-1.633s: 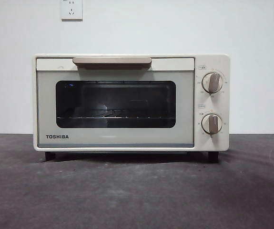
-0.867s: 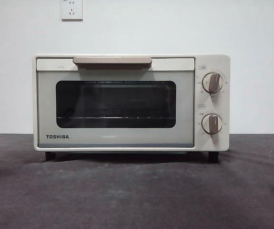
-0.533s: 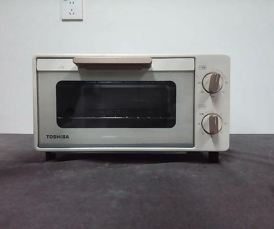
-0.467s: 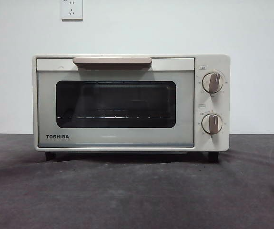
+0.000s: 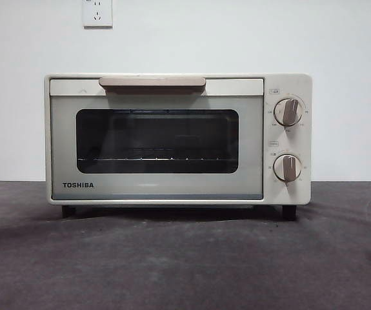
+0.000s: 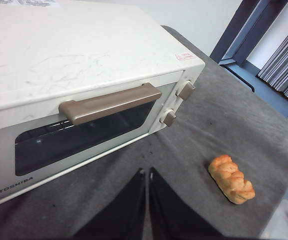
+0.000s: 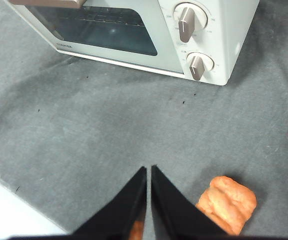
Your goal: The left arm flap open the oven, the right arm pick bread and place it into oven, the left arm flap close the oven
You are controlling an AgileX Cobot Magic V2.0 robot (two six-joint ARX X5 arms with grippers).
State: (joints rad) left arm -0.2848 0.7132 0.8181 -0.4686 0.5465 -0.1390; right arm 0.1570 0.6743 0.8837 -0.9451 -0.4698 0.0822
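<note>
Nothing is done yet: oven [image 5: 177, 139] door closed, bread [image 6: 231, 179] on the table [image 5: 185, 258] near its knob side. Left gripper [image 6: 147, 175] and right gripper [image 7: 149, 172] hover with jaws pressed together, holding nothing; all 3 steps remain.

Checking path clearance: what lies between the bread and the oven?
Only bare grey table mat between bread and oven, per the left wrist view.
</note>
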